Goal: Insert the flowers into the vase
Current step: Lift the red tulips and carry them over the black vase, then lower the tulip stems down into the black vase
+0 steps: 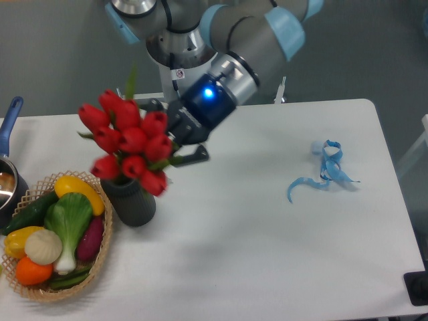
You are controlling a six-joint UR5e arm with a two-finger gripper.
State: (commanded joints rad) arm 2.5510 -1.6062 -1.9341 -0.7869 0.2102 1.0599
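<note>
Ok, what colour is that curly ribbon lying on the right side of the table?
Light blue. The ribbon shows clearly in the fixed camera view, against the white table.

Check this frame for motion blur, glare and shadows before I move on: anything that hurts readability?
Fixed camera view: the flowers are slightly soft at the edges, likely motion blur; the gripper behind them is dark and hard to read. The vase is half hidden by the blooms. The blue wrist light shows a small bright bloom. Shadows on the table are faint and diffuse, with no harsh glare.

Robotics lab: pedestal-mounted arm (247,33), white table (267,247), grey wall (53,53).
</note>
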